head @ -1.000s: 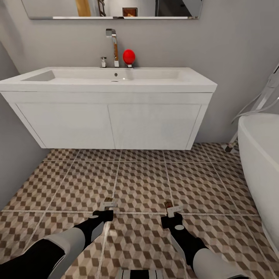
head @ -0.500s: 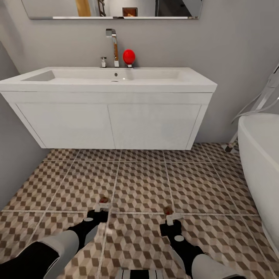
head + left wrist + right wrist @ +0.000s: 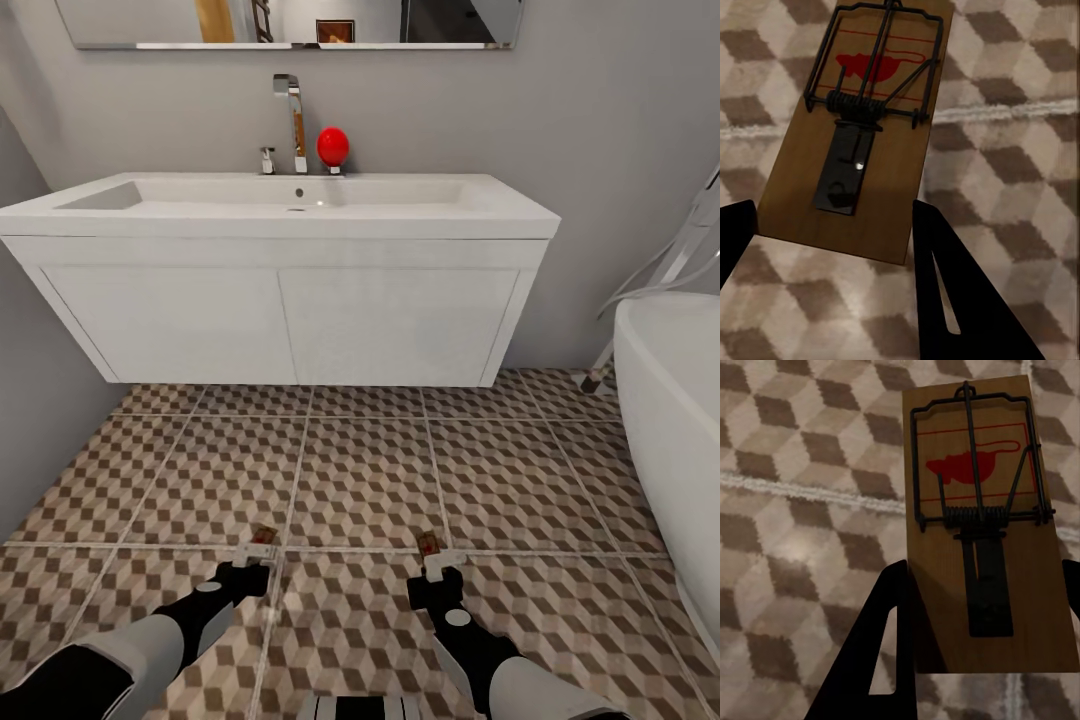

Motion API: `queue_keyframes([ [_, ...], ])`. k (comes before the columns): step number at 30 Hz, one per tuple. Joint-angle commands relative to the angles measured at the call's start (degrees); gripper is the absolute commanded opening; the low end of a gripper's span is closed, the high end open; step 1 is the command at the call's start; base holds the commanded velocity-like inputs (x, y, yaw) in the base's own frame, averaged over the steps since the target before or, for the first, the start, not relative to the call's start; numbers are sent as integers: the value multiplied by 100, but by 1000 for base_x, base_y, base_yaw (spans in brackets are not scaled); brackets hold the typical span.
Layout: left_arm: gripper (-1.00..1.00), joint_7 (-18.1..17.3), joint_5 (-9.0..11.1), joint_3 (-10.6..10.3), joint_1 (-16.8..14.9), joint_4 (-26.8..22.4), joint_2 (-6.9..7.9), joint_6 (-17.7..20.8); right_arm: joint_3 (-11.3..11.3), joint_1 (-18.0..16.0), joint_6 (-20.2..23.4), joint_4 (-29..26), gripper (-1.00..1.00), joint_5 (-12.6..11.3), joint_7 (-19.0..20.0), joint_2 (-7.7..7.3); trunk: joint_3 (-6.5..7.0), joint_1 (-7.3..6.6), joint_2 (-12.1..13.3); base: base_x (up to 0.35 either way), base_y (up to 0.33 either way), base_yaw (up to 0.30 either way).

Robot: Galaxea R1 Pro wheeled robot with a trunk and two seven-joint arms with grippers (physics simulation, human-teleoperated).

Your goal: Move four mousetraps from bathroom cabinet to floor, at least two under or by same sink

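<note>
Two mousetraps are in view, flat brown wooden boards with dark wire and a red mouse print. One mousetrap point(image 3: 263, 536) point(image 3: 862, 127) is held above the bathroom floor point(image 3: 365, 470) with my left gripper point(image 3: 255, 553) point(image 3: 832, 214) shut on its near end. My right gripper point(image 3: 440, 562) point(image 3: 984, 566) is shut on the near end of the other mousetrap point(image 3: 428, 543) point(image 3: 982, 525), also above the tiles. Both traps are in front of the white sink point(image 3: 290, 205). The cabinet is out of view.
The sink's white vanity point(image 3: 290, 320) hangs on the far wall with open floor beneath it. A faucet point(image 3: 291, 110) and a red ball-like object point(image 3: 333, 146) stand on it. A white bathtub point(image 3: 670, 400) lines the right side, a grey wall point(image 3: 40, 420) the left.
Both grippers have shifted only slightly, still holding the traps above the tiles. The camera has not moved.
</note>
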Motion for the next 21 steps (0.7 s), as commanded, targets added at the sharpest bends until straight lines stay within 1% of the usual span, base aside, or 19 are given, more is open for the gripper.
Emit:
queue_keyframes([
  [1, -100, -37, 41, -42, -2, 6, -4, -17, 30, -4, -7, 7, -100, 22, -46, 0, -4, -1, -2, 0, 0, 0],
  [4, -100, -47, 42, -30, 8, 5, -42, -22, 30, -4, -7, 6, -100, 21, -46, -4, -4, -1, -2, 0, 0, 0],
  [5, -100, -48, 42, -27, 11, 5, -71, -59, 30, -4, -7, 6, -100, 19, -46, -2, -4, -1, -2, 0, 0, 0],
  [8, -100, -49, 47, -25, 45, 6, -104, -221, 30, -4, -7, 6, -100, 17, -46, -2, -4, -1, -2, 0, 0, 0],
  [11, -100, -50, 48, -24, 97, 6, -123, -303, 30, -4, -8, 6, -100, 16, -46, -7, -4, -1, -2, 0, 0, 0],
  [15, -100, -50, 50, -23, 121, 8, -180, -328, 38, -4, -14, 8, -100, 19, -46, -8, -4, -1, -2, 0, 0, 0],
  [18, -100, -50, 50, -19, 208, 6, -232, -330, 51, -4, -15, 7, -100, 34, -41, -8, -4, -1, -2, 0, 0, 0],
  [21, -100, -50, 56, -15, 273, 8, -245, -338, 72, -4, -16, 8, -100, 64, -39, -9, -4, -1, -2, 0, 0, 0],
])
